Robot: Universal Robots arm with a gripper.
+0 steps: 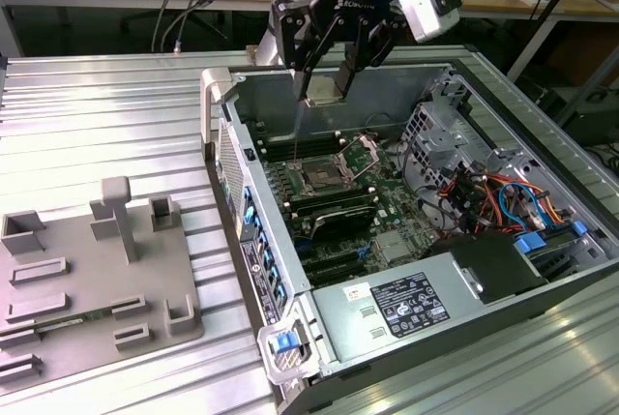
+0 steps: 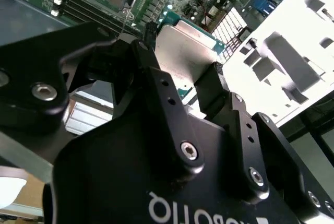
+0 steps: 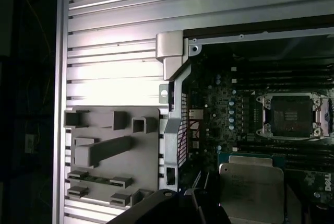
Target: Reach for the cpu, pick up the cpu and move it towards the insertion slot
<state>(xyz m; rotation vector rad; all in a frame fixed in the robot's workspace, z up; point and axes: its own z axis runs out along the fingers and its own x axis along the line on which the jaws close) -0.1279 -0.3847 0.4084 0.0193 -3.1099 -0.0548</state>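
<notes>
My gripper (image 1: 326, 93) hangs above the open computer case and is shut on the cpu (image 1: 327, 85), a flat silvery square chip with a thin green rim. In the second wrist view the cpu (image 2: 183, 51) sits clamped between the two black fingers (image 2: 218, 85). The insertion slot (image 1: 319, 180), a square socket with a silver frame and dark centre, lies on the motherboard below and slightly toward the camera from the chip. Both wrist views show the cpu (image 3: 251, 190) apart from the insertion slot (image 3: 289, 115), with air between them.
The case's walls (image 1: 329, 76) surround the motherboard. Black memory slots (image 1: 334, 210) flank the socket. A drive cage and bundled cables (image 1: 488, 197) fill the exterior view's right. A grey fixture tray (image 1: 97, 280) lies on the ribbed metal table (image 1: 97, 115) at the exterior view's left.
</notes>
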